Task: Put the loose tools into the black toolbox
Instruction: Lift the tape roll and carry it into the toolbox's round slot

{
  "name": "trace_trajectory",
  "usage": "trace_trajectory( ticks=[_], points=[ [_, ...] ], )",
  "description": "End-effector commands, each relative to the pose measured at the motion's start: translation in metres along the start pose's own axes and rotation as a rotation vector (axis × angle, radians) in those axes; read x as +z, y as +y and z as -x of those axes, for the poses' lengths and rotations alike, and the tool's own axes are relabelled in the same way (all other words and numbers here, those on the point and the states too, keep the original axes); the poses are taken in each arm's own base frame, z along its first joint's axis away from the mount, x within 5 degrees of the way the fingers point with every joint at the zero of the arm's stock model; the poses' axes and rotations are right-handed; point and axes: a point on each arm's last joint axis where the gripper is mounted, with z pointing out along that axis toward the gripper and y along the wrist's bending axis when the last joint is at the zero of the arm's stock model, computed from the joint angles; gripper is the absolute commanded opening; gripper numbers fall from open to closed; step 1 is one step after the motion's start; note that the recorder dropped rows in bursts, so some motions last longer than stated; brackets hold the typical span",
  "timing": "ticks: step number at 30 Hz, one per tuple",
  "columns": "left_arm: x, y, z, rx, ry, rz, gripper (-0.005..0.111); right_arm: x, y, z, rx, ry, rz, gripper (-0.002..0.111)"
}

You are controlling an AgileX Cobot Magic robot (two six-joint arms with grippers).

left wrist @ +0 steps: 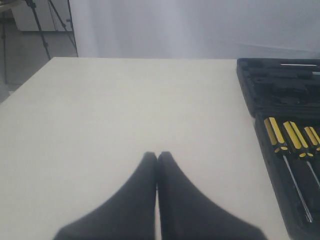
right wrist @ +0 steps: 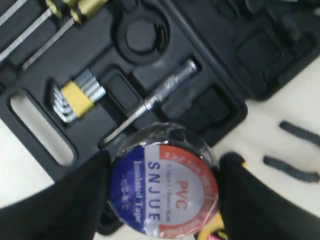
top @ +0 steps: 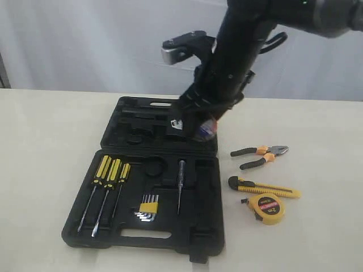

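The black toolbox lies open on the table. My right gripper hangs over its right side, shut on the black tape roll, whose white, red and blue label faces the wrist camera. The roll is held above the case. To the right of the toolbox lie the orange-handled pliers, the yellow-black utility knife and the round yellow tape measure. My left gripper is shut and empty over bare table left of the case; it does not show in the exterior view.
Three yellow-handled screwdrivers, a yellow-clipped hex key set and a metal tester sit in the case's recesses. A round recess shows beyond the roll. A white curtain hangs behind the table.
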Motion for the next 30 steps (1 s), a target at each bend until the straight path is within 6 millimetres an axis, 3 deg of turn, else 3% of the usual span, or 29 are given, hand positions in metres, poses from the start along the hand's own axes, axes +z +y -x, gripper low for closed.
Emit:
trace_trajectory(
  ticks=[1,5,11,15,20,30],
  points=[
    [0.0,-0.001,0.0,-0.011,-0.007,-0.007,0.0,0.028,-0.001,0.027,0.036,-0.02,0.085,0.0],
    [0.0,-0.001,0.0,-0.011,-0.007,-0.007,0.0,0.063,0.005,0.043,0.008,0.005,0.092,0.0],
    [0.0,-0.001,0.0,-0.011,-0.007,-0.007,0.0,0.111,0.031,0.053,-0.055,0.037,0.074,0.0],
    [0.0,-0.001,0.0,-0.011,-0.007,-0.007,0.0,0.134,0.042,0.058,-0.03,0.002,0.009,0.0],
    [0.0,-0.001,0.0,-0.011,-0.007,-0.007,0.0,0.14,0.045,0.065,0.02,-0.066,-0.048,0.0],
    [0.0,-0.001,0.0,-0.011,-0.007,-0.007,0.0,0.142,0.043,0.06,0.058,-0.019,-0.055,0.0]
  ],
)
